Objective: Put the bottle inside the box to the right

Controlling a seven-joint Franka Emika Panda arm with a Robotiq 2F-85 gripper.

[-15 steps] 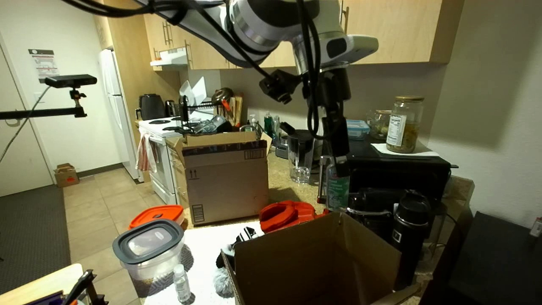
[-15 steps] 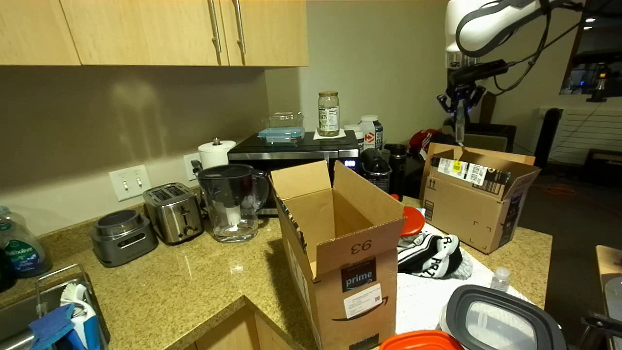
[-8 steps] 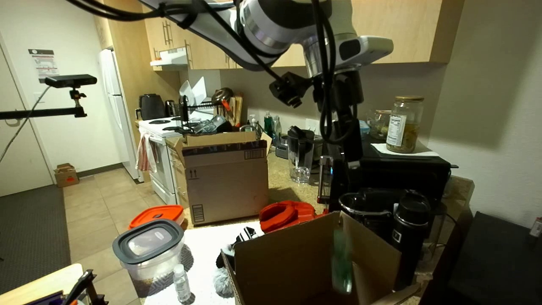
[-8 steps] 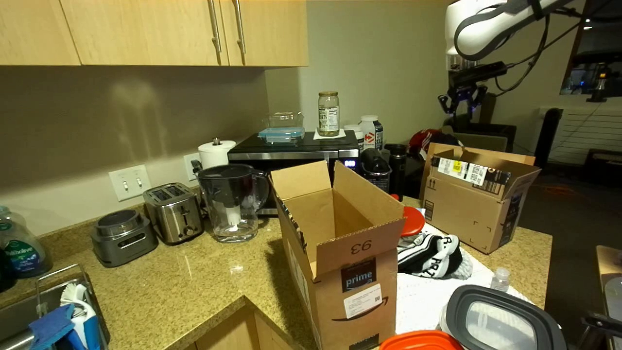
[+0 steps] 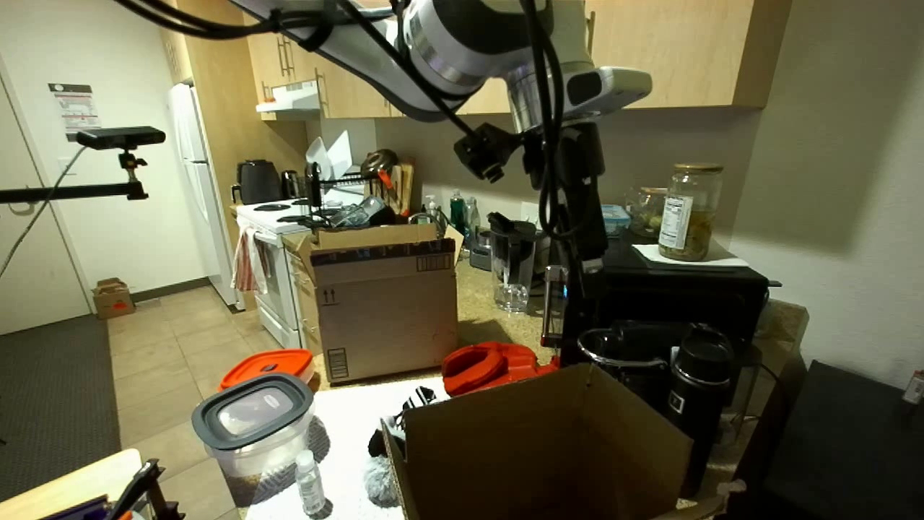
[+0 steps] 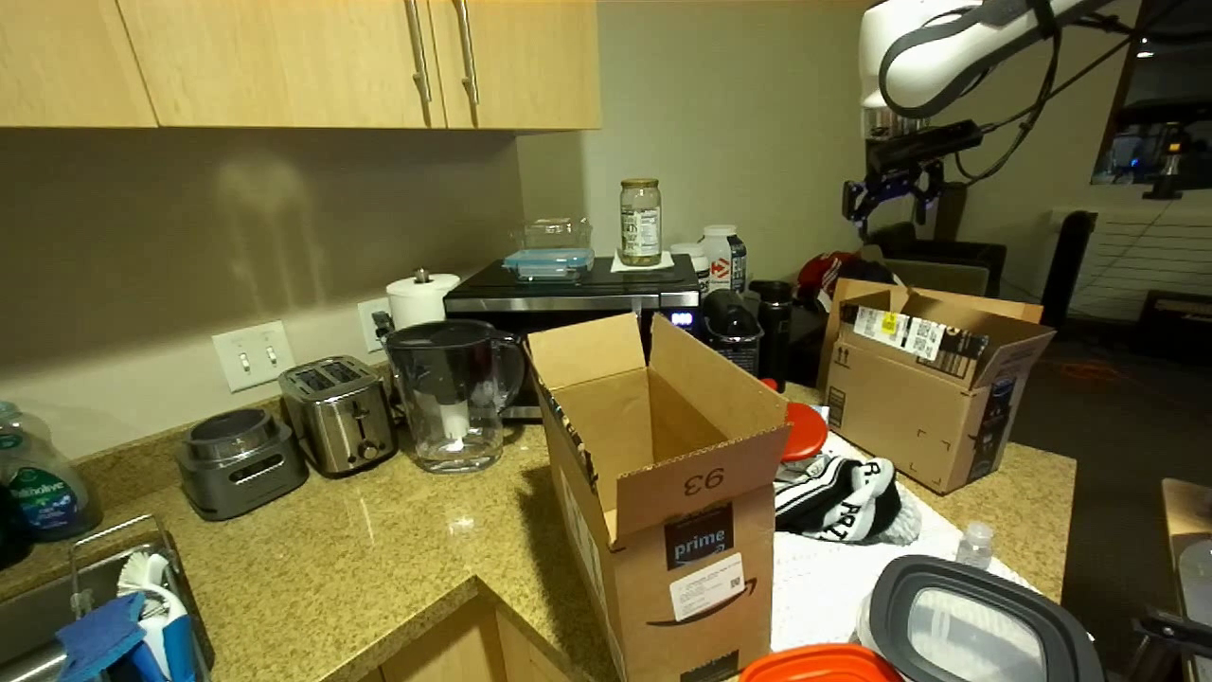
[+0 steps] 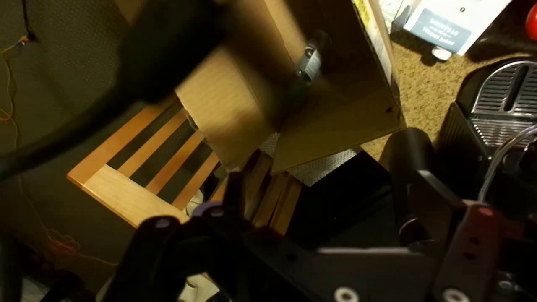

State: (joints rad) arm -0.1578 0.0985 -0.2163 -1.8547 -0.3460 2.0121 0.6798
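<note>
The bottle [image 7: 310, 63], slim with a greenish tint and a pale label, lies inside the cardboard box [image 7: 335, 134] in the wrist view. Both exterior views hide it behind the cardboard walls. That box, its top flaps up, stands nearest the camera in an exterior view [image 5: 505, 448] and at the right of the counter in an exterior view [image 6: 890, 417]. Above it hangs my gripper [image 6: 892, 214], apart from the cardboard. Its fingers are spread wide in the wrist view, where the gripper [image 7: 321, 167] has nothing between its fingertips.
Another open cardboard box [image 6: 691, 587] stands farther along the counter. Between the boxes lie a knit hat [image 6: 843, 502], a small clear bottle [image 5: 310, 484] and a lidded container [image 5: 253, 412]. A black microwave [image 5: 678, 296] and a dark tumbler [image 5: 700, 404] stand close by.
A second ago the bottle hung in my shut gripper above the box; then it dropped in, and the jaws spread. The arm has shifted a little, and the box has moved slightly.
</note>
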